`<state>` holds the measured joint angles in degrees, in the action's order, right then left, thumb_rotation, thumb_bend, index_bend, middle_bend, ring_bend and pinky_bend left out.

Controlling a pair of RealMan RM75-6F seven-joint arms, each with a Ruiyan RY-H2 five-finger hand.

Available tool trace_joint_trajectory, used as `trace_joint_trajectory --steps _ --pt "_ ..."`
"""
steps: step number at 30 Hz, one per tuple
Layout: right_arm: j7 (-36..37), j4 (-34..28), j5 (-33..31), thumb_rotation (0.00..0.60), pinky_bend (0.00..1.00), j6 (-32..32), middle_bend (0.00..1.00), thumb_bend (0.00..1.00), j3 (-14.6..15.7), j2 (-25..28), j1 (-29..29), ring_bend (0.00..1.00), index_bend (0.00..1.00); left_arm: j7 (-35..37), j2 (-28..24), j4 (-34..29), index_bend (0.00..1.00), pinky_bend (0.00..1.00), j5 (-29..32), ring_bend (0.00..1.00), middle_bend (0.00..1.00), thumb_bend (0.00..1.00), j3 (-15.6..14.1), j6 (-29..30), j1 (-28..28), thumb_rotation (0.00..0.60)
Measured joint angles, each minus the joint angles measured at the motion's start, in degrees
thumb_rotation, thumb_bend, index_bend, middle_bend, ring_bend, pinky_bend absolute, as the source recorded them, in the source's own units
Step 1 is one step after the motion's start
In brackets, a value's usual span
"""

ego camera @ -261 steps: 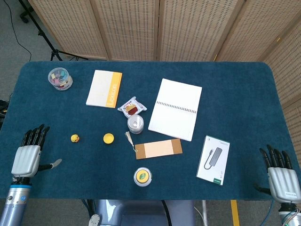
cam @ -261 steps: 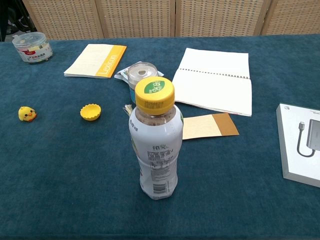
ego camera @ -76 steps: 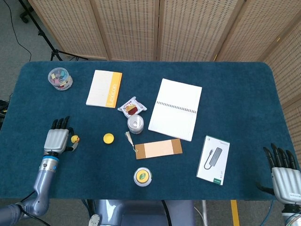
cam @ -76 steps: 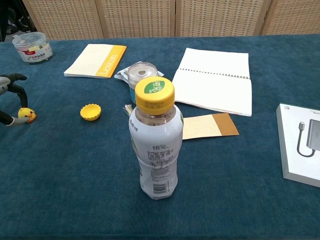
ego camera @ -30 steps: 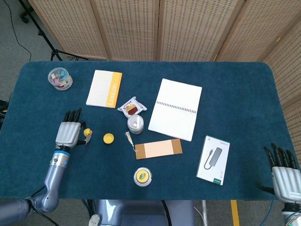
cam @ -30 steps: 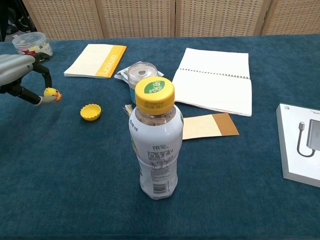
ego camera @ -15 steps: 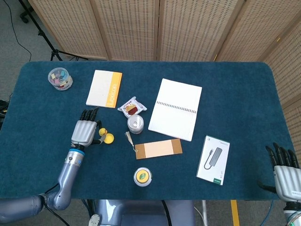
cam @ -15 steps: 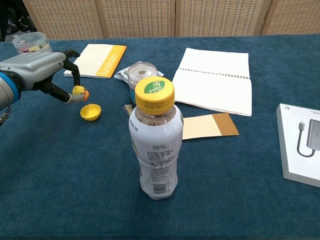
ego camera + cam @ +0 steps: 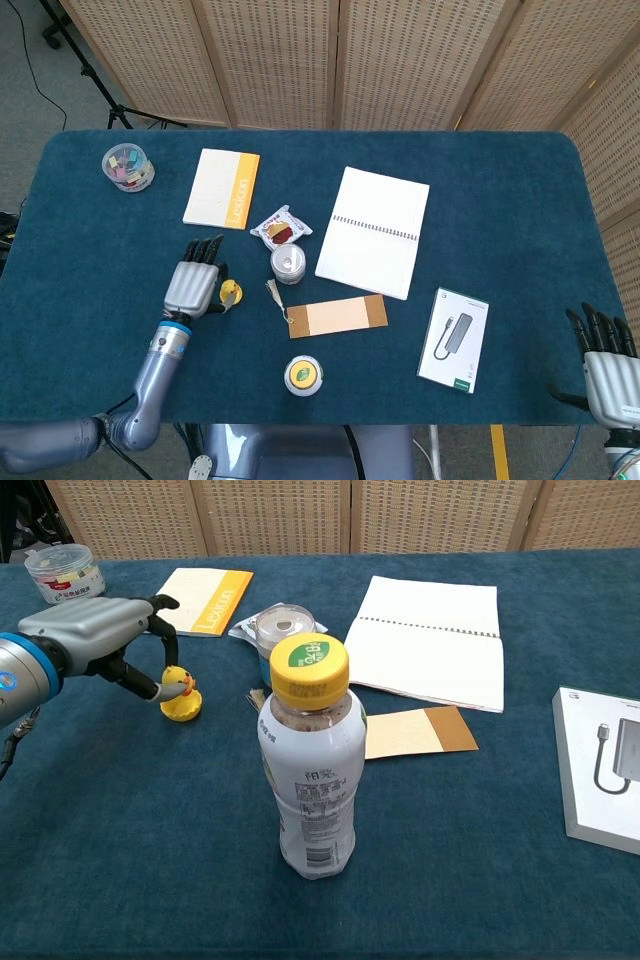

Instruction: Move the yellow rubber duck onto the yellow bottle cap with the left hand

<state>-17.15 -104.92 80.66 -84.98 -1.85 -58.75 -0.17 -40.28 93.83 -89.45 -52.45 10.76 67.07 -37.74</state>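
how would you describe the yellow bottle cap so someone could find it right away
Start at the open silver can in the middle of the blue table and look toward the robot's left hand. The yellow bottle cap lies there, open side up, with the yellow rubber duck held just above it. It is loose, unlike the yellow lid on the bottle.

Your left hand (image 9: pixel 95 630) sits left of the duck (image 9: pixel 178 683), which it holds just above the cap (image 9: pixel 183 709). Right of them stands the can (image 9: pixel 283 626), the bottle (image 9: pixel 311 765) nearer you.
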Motion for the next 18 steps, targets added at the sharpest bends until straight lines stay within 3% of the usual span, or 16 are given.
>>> trace_joint_trajectory --steps 18 --pt "0.49 -0.01 0.14 0.600 0.00 -0.45 0.00 0.00 -0.13 0.14 -0.10 0.00 0.00 -1.00 0.89 0.62 0.54 0.00 1.01 0.00 0.00 0.31 -0.93 0.50 -0.44 0.411"
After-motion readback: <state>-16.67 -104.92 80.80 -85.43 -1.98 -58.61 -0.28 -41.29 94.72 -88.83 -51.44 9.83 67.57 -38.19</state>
